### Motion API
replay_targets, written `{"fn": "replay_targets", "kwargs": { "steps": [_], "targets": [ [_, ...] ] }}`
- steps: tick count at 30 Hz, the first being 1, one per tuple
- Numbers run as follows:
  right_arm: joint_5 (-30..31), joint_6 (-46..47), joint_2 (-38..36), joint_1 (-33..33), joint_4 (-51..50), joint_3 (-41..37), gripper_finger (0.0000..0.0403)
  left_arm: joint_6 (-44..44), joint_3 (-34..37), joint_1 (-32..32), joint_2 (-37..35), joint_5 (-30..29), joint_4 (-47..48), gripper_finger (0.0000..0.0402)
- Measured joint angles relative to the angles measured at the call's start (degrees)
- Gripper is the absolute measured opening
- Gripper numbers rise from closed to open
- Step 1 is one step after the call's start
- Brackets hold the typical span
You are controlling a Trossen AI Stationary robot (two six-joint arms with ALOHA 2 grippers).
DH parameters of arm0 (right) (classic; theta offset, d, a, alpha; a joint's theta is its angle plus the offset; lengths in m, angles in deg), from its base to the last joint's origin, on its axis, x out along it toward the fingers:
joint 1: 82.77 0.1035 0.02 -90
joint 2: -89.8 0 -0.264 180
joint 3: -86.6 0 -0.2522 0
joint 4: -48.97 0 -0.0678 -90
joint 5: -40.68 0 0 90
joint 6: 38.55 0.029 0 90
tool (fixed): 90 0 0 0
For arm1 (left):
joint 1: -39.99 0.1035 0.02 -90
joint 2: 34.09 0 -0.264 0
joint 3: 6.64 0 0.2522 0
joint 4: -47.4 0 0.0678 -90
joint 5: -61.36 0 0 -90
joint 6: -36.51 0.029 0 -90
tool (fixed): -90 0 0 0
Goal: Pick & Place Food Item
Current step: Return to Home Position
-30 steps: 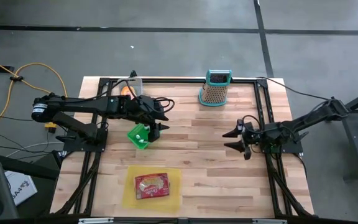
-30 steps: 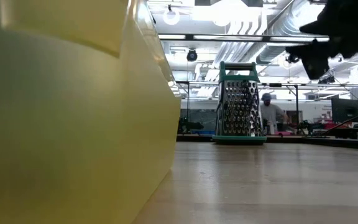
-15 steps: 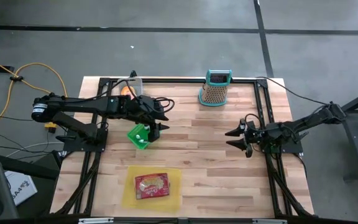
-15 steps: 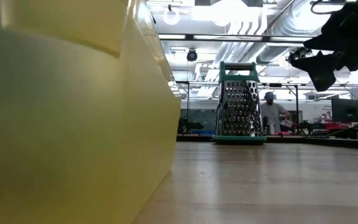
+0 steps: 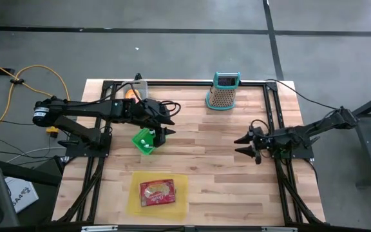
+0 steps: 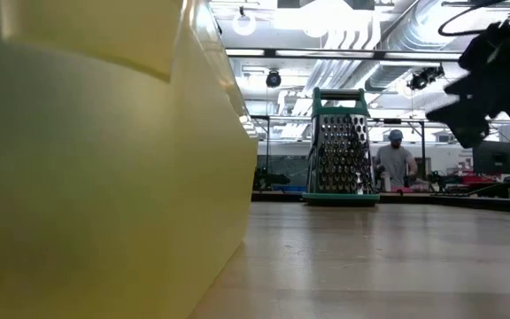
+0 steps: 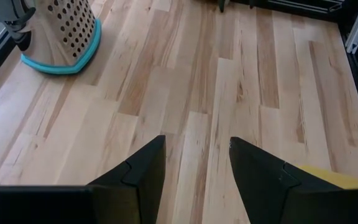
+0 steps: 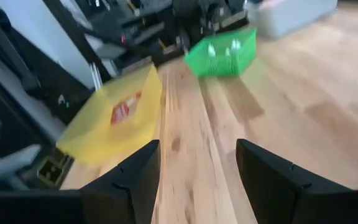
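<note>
Right claw (image 5: 239, 145) far from packet (image 5: 157, 191), maybe food

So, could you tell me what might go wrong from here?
The open left end effector hangs high over bare wood, well above the level of the green plastic basket; withdrawing should not catch the rim. The open right end effector, over the right side of the wooden table, looks clear of objects.

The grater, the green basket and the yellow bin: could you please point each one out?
grater (image 5: 222, 95), high view, on its perforated metal face.
green basket (image 5: 137, 139), high view, on its rim.
yellow bin (image 5: 180, 201), high view, on a bare corner of its floor.
</note>
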Motion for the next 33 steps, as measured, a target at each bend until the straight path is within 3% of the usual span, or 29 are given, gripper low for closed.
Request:
{"fn": "replay_targets", "kwargs": {
  "steps": [8,16,33],
  "targets": [
    [-4.36,2.77,-0.05,0.0,-3.77,-0.04,0.0197,-0.04,0.02,0.0,0.0,0.02,0.02,0.017],
    [-12.77,3.41,-1.65,0.01,-5.3,-0.07,0.0197,-0.08,0.02,0.0,0.02,0.83,0.01,0.017],
    [-13.46,4.8,-2.58,0.0,-5.68,-0.13,0.0197,0.35,0.02,0.0,0.02,0.79,0.0,0.017]
  ]
}}
